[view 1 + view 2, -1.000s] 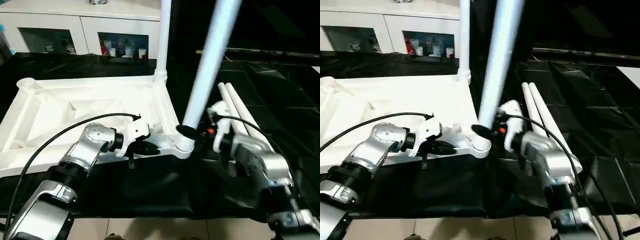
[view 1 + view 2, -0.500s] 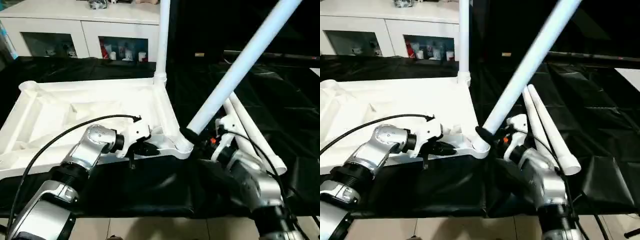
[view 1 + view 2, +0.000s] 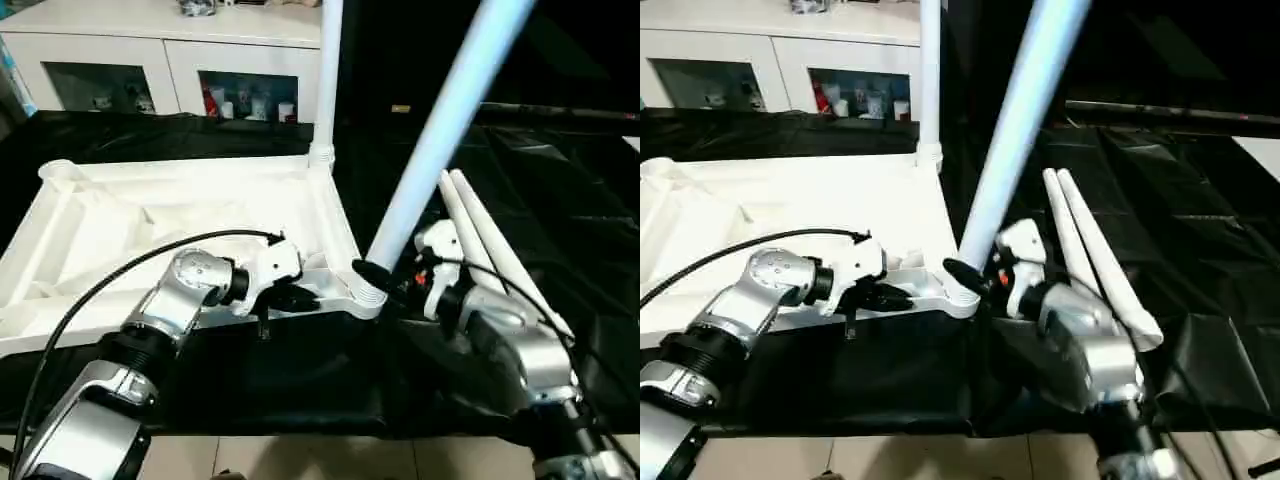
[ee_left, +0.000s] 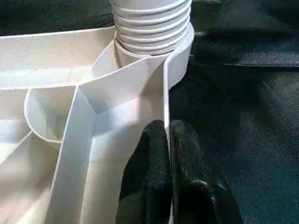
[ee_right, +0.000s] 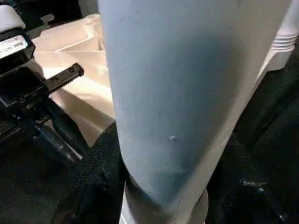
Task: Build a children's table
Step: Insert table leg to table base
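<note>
While the right tool [image 3: 372,275] grips it, the leg [image 3: 440,130] runs out of frame.

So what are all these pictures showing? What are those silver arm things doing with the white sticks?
Those silver arms belong to a robot building a little white table. Two pictures come from cameras in its head, looking down at its work. The other two come from cameras on its wrists, right behind its black fingers.

On the black-covered work table lies the table top, upside down. One leg already stands in the far corner. The right hand grips a second leg, tilted, with its bottom end at the near corner socket. The left hand is shut on the top's rim to steady it. Two spare legs lie side by side on the right.
</note>
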{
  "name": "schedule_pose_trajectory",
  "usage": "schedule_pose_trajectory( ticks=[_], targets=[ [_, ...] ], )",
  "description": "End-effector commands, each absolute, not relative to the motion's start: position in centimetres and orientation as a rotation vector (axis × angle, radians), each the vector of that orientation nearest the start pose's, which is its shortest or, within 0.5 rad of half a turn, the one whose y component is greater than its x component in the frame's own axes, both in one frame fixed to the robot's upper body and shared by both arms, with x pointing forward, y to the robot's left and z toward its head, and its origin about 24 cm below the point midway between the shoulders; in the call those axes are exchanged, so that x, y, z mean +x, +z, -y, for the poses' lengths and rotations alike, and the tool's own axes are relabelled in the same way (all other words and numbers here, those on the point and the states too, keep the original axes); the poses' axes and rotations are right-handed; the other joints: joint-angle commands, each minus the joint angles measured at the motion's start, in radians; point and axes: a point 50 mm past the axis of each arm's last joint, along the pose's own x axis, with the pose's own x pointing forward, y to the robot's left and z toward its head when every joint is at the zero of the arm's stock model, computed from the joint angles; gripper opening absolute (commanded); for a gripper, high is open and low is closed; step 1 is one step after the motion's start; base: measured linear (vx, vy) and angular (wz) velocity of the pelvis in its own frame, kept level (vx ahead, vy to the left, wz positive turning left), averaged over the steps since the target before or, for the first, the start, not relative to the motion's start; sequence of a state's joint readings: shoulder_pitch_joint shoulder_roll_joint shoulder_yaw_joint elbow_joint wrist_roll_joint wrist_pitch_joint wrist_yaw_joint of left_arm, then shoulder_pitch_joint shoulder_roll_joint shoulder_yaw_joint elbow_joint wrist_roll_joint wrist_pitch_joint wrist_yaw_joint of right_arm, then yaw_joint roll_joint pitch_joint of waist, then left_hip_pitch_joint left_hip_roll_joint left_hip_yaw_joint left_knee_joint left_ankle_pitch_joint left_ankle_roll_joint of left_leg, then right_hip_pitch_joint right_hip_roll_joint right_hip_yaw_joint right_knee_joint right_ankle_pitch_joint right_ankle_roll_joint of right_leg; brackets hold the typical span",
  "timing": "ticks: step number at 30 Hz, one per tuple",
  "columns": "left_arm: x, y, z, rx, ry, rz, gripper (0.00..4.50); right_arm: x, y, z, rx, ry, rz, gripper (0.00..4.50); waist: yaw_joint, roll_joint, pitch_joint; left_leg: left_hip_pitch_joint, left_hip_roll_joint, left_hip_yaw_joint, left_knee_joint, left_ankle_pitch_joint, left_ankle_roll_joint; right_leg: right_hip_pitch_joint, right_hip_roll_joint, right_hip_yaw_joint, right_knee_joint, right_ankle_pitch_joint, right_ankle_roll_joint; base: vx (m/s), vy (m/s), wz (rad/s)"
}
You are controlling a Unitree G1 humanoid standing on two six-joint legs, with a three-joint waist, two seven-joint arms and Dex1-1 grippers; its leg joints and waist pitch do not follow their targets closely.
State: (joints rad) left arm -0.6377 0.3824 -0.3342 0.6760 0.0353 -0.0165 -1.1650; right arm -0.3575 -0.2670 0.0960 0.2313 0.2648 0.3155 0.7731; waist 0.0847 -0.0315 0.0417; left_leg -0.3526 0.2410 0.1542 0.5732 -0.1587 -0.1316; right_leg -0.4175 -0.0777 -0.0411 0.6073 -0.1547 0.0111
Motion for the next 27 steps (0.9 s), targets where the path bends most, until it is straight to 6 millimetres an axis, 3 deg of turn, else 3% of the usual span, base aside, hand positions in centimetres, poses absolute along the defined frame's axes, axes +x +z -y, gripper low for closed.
schedule_pose_trajectory(
  ticks=[1, 8, 16, 18, 19, 21, 24, 27],
  targets=[
    [32.4, 5.5, -13.5, 0.544, -1.320, -0.398, 0.00, 28.8, 3.2, 12.6, 0.059, 0.976, -0.400, 1.88, -0.005, -0.003, -0.051, 0.001, -0.028, 0.020, -0.070, -0.395, 0.005, 0.033, -0.030, 0.014, -0.104, -0.538, -0.085, 0.000, 0.000, 0.00],
    [31.8, 5.7, -13.5, 0.559, -1.396, -0.375, 0.00, 28.6, 2.6, 12.7, 0.055, 1.078, -0.446, 1.88, -0.004, -0.006, -0.055, 0.001, -0.026, 0.020, -0.074, -0.402, 0.002, 0.035, -0.030, 0.016, -0.100, -0.490, -0.099, 0.000, 0.000, 0.00],
    [30.7, 6.1, -13.1, 0.562, -1.547, -0.351, 0.00, 27.7, 2.1, 12.9, 0.051, 1.172, -0.470, 1.88, -0.002, -0.006, -0.059, 0.002, -0.020, 0.021, -0.079, -0.392, -0.001, 0.041, -0.027, 0.018, -0.086, -0.369, -0.150, 0.000, 0.000, 0.00],
    [30.5, 6.4, -13.0, 0.552, -1.579, -0.344, 0.00, 27.4, 2.0, 12.9, 0.056, 1.189, -0.477, 1.88, -0.002, -0.006, -0.058, 0.003, -0.020, 0.022, -0.079, -0.401, -0.002, 0.041, -0.028, 0.018, -0.087, -0.373, -0.153, 0.000, 0.000, 0.00],
    [30.4, 6.6, -13.1, 0.548, -1.598, -0.345, 0.00, 27.2, 1.9, 12.9, 0.056, 1.201, -0.480, 1.88, -0.001, -0.001, -0.059, 0.004, -0.020, 0.021, -0.079, -0.401, -0.003, 0.041, -0.028, 0.019, -0.086, -0.370, -0.155, 0.000, 0.000, 0.00],
    [30.4, 6.6, -13.1, 0.552, -1.610, -0.346, 0.00, 27.0, 1.8, 12.9, 0.056, 1.207, -0.482, 1.88, -0.001, -0.004, -0.058, 0.006, -0.020, 0.022, -0.079, -0.414, -0.002, 0.040, -0.028, 0.019, -0.089, -0.382, -0.154, 0.000, 0.000, 0.00],
    [30.4, 6.7, -13.1, 0.560, -1.616, -0.350, 0.00, 26.7, 1.6, 12.8, 0.052, 1.221, -0.483, 1.88, 0.000, 0.005, -0.056, 0.009, -0.019, 0.020, -0.081, -0.437, -0.008, 0.037, -0.028, 0.018, -0.091, -0.398, -0.153, 0.000, 0.000, 0.00],
    [31.0, 6.6, -13.2, 0.578, -1.560, -0.348, 0.00, 27.1, 1.3, 12.8, 0.036, 1.173, -0.464, 1.88, -0.001, 0.002, -0.056, 0.008, -0.020, 0.019, -0.081, -0.447, -0.014, 0.036, -0.029, 0.018, -0.094, -0.416, -0.147, 0.000, 0.000, 0.00]
  ],
)
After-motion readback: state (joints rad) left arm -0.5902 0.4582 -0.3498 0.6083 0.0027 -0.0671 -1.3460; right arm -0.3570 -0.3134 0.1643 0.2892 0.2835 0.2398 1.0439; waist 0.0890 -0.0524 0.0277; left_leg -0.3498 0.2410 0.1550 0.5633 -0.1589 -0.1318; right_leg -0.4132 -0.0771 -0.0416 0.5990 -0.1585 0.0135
